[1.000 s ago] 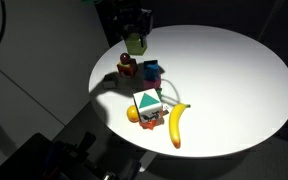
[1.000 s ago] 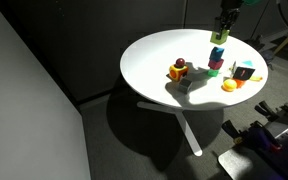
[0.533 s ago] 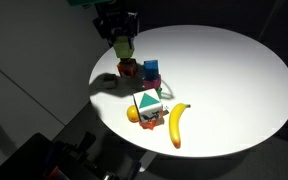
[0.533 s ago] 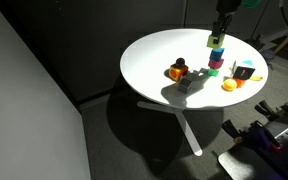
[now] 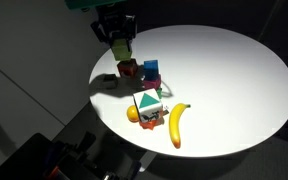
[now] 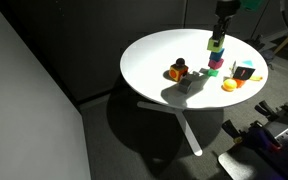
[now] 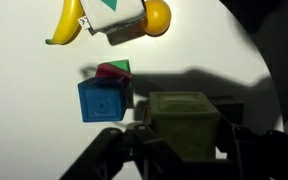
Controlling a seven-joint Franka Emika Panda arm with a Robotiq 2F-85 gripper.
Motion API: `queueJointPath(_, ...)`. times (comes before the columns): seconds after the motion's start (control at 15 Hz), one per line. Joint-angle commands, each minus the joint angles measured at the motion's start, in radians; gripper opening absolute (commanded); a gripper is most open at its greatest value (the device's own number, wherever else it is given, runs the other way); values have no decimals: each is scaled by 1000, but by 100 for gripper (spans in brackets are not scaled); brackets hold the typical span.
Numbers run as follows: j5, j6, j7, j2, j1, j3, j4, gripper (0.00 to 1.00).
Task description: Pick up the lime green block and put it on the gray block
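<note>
Wrist view: banana (image 7: pixel 66 22) upper left, blue block (image 7: pixel 104 100) centre-left, lime green block (image 7: pixel 184 122) lower centre, pinched btwn the gripper (image 7: pixel 184 140) fingers, clear of the table. In an exterior view, gray block (image 6: pixel 189 85) sits right of centre, apart.

**Round white worktop (image 5: pixel 246 80) and the things resting on it.**
Near one edge you see a yellow banana (image 5: pixel 176 125). Just beside it stands a green-and-white block (image 5: pixel 148 104), with an orange ball (image 5: pixel 134 115) against its other side. Farther in, a blue block (image 5: pixel 152 68) and an orange-red block (image 5: pixel 128 69) stand near each other. In the wrist view, a red-and-green piece (image 7: pixel 112 71) sits just beside the blue block.
</note>
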Motion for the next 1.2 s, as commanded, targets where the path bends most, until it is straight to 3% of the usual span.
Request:
queueJointPath(0.0, 0, -3, 0, 0, -1, 1, 2, 56)
queueJointPath(0.27, 0, -3, 0, 0, -1, 1, 2, 56)
queueJointPath(0.33, 0, -3, 0, 0, -1, 1, 2, 31)
queueJointPath(1.13, -20, -3, 2, 84, 51, 50, 38, 31)
